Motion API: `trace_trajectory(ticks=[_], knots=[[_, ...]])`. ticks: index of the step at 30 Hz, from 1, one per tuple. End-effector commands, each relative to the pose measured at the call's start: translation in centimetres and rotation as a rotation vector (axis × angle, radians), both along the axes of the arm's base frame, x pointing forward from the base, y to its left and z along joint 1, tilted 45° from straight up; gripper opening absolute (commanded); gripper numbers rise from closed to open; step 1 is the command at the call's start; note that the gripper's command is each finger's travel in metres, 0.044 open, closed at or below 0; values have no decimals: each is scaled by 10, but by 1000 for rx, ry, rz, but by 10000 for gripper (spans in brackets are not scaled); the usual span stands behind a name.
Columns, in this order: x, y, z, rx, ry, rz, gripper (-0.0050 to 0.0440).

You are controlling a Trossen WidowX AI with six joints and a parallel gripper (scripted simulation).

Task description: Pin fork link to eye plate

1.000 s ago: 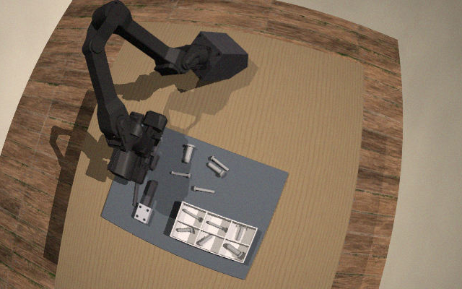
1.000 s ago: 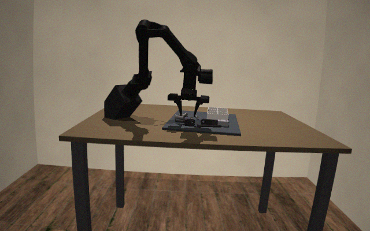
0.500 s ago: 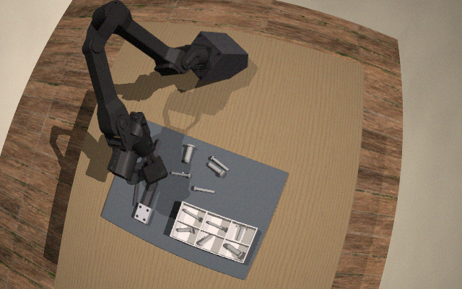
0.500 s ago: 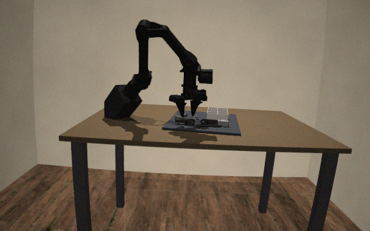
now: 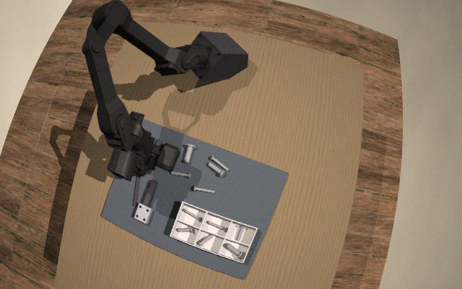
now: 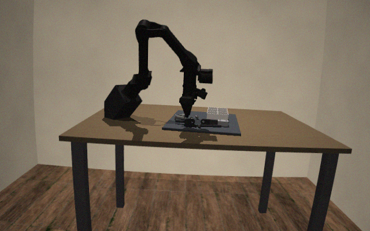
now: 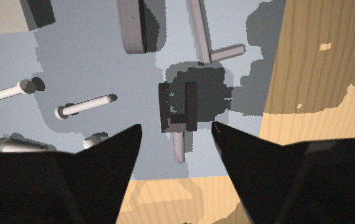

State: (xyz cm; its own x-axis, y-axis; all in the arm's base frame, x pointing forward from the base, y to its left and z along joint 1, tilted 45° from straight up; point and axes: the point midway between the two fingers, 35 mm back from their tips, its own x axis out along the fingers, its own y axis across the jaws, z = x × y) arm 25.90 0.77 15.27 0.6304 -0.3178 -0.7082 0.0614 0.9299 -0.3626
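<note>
Table (image 5: 299,108) (image 6: 269,127) (image 7: 328,60) (blue-grey mat (image 5: 227,195) (image 6: 228,131) (image 7: 78,60) on top)

Between the spread fingertips of the end effector (image 7: 177,126) the fork link (image 7: 191,107) has open mat on either side, while a loose headed pin (image 7: 85,106) lies well off to one side and the L-shaped bar (image 7: 201,32) lies beyond the fork's open end.
</note>
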Motion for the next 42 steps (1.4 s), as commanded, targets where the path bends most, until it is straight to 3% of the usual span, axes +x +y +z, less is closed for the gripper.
trace_trajectory(ticks=[1,36,39,42], knots=[[0,0,0,-11,7,11,290],[19,-12,-22,-11,7,11,290],[19,-13,-20,-12,4,8,218],[19,-13,-20,-12,4,8,198]])
